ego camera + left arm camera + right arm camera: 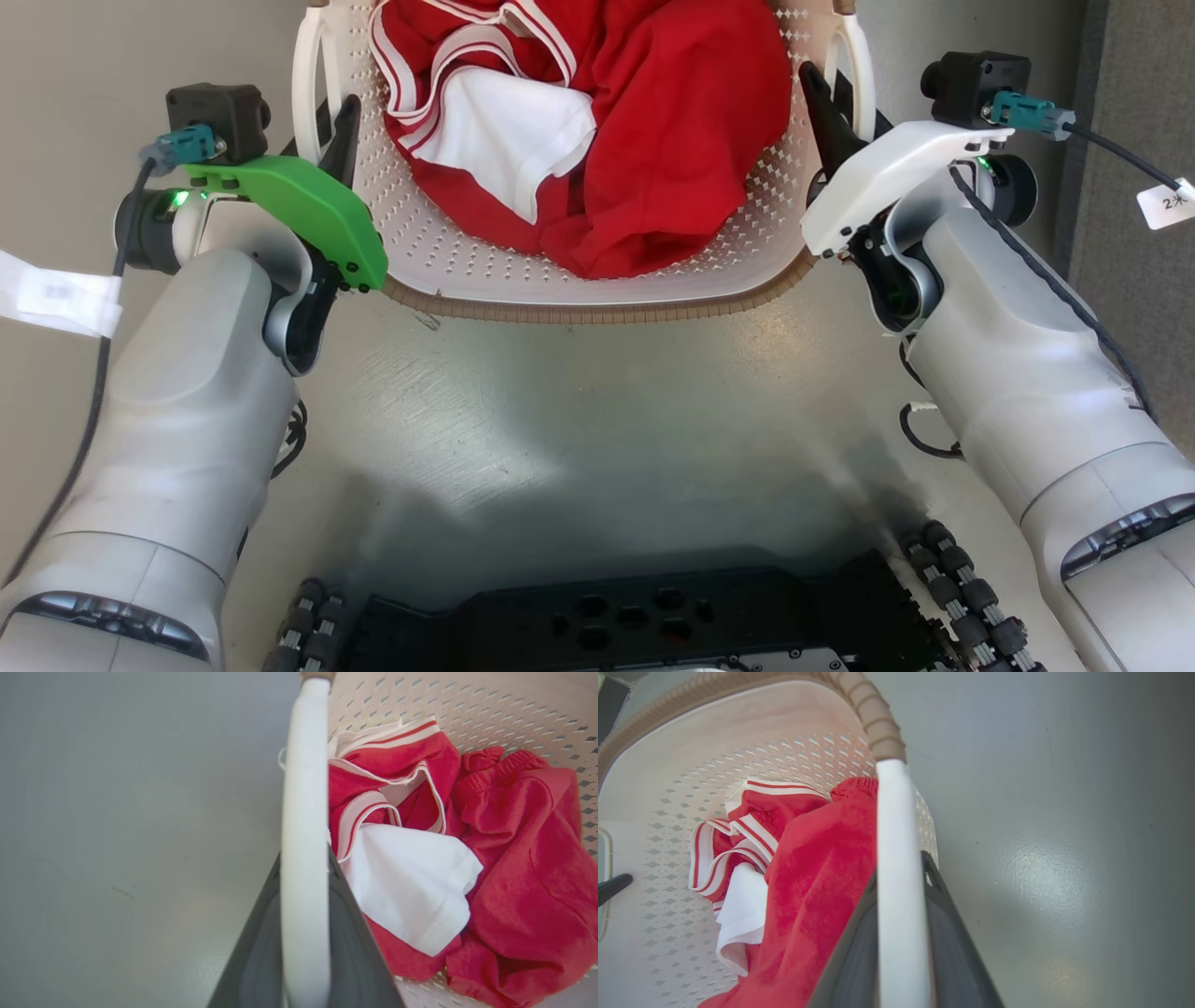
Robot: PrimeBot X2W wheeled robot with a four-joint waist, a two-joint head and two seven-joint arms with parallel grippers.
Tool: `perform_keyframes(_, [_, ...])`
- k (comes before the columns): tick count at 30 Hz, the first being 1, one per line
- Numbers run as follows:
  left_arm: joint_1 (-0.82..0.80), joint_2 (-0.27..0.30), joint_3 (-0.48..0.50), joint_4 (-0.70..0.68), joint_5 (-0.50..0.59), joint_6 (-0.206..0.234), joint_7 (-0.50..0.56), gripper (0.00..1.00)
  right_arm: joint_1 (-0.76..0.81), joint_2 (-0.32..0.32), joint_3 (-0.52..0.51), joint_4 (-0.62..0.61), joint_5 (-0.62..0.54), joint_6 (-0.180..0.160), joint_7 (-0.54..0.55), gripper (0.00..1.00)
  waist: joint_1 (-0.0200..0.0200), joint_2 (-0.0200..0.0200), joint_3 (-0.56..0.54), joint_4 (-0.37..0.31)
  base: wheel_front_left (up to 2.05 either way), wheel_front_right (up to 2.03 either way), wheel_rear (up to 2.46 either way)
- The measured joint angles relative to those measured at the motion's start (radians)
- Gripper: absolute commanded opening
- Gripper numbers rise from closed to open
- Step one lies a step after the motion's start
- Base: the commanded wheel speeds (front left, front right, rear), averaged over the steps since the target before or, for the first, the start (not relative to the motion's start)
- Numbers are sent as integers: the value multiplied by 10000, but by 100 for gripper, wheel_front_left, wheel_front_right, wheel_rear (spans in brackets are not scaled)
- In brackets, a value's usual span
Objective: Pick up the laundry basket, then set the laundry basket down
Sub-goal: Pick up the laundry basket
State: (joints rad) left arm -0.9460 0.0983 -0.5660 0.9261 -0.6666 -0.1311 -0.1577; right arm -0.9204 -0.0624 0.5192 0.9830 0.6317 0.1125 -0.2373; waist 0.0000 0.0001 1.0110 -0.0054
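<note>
Floor (597, 420): grey, below the basket.
Basket (467, 257): between both hands, clothes (672, 112) inside; whether it is lifted, I cannot tell.
Left hand (341, 140): closed on left handle (303, 858).
Right hand (822, 103): closed on right handle (901, 882).
Progress: grasp seems done; setting down is left.

Open floor (597, 420) flanks the laundry basket (448, 252); clothes (672, 121) crowd its inside

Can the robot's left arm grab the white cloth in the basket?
Probably not: the left end effector is clamped on the laundry basket handle, so it's busy, though the white cloth lies close.
</note>
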Motion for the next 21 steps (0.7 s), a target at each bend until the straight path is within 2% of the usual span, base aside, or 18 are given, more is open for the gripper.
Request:
perform_keyframes(10, [-34,4,-366,301,-520,6,-33,0,-123,-2,372,318,301,2,-13,0,0,0,-267,12,0,0,0])
perform_keyframes(21, [294,-117,-832,625,-1093,6,-119,0,186,-8,792,692,685,4,-86,0,0,0,-1247,19,0,0,0])
